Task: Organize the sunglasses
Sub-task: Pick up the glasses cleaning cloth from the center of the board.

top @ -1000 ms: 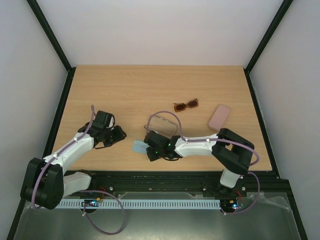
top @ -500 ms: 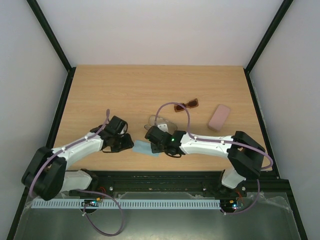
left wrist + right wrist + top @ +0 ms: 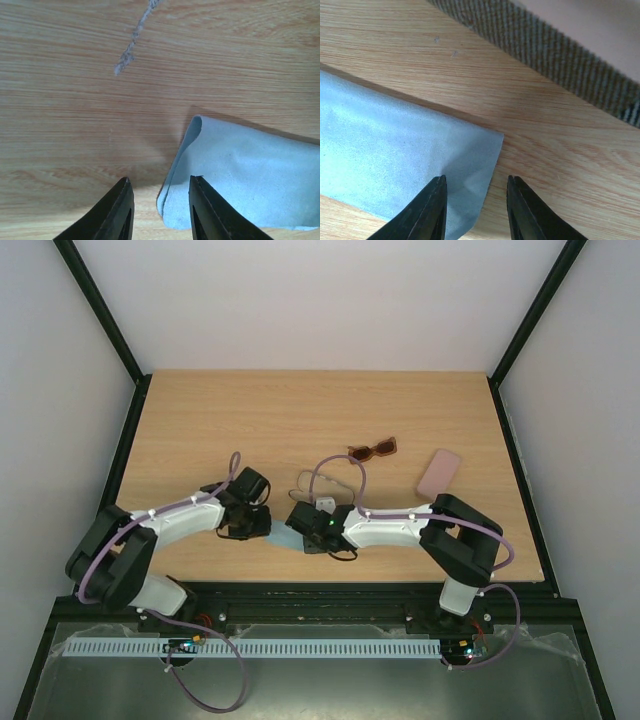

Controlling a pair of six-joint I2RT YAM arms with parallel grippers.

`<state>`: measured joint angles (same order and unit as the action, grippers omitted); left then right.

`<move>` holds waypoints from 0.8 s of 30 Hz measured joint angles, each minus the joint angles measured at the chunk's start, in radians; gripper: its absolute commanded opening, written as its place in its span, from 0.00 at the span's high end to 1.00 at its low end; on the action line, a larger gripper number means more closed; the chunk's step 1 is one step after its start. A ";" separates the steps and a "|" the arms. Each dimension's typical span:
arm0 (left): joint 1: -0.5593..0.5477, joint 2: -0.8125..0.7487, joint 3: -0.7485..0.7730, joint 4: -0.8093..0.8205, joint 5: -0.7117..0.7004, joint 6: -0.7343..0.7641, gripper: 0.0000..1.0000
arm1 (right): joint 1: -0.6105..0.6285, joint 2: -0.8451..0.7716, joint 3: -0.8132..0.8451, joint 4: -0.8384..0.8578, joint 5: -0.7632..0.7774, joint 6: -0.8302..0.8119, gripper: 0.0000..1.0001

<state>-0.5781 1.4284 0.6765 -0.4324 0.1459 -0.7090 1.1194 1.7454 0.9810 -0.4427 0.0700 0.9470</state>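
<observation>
The reddish-brown sunglasses (image 3: 372, 450) lie folded open on the wooden table (image 3: 230, 420), far behind both grippers. A light blue cloth (image 3: 284, 538) lies flat near the front edge between the arms. My left gripper (image 3: 256, 524) is at its left end. In the left wrist view the left gripper (image 3: 160, 202) stands open, straddling the cloth's (image 3: 240, 175) folded left edge. My right gripper (image 3: 303, 532) is at the other end. The right gripper (image 3: 476, 202) is open over the cloth's (image 3: 385, 150) right corner. Neither holds anything.
A flat pink case (image 3: 439, 473) lies at the right, beside the sunglasses. A pale thin-rimmed object (image 3: 316, 483) sits just behind the right wrist, partly under its purple cable. A striped woven band (image 3: 555, 55) crosses the right wrist view's top corner.
My left gripper has moved right along the front of the table up to the cloth's left end. The right gripper stayed by the cloth with small shifts. Sunglasses and pink case have not moved.
</observation>
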 measured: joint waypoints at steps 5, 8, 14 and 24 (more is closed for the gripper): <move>0.000 0.035 0.024 0.000 0.000 0.020 0.76 | 0.000 0.000 -0.002 0.005 -0.003 0.014 0.71; -0.001 0.044 0.028 0.005 0.012 0.032 0.77 | 0.000 0.000 -0.002 0.006 -0.003 0.022 0.74; -0.006 0.056 0.030 0.022 0.039 0.048 0.78 | -0.001 0.000 -0.002 0.011 -0.011 0.026 0.80; -0.018 0.074 0.041 0.037 0.053 0.055 0.83 | -0.001 0.003 -0.006 0.045 -0.032 0.026 0.88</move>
<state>-0.5957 1.5028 0.7174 -0.3950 0.1986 -0.6544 1.1183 1.7481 0.9745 -0.3977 0.0383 0.9733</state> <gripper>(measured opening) 0.190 0.157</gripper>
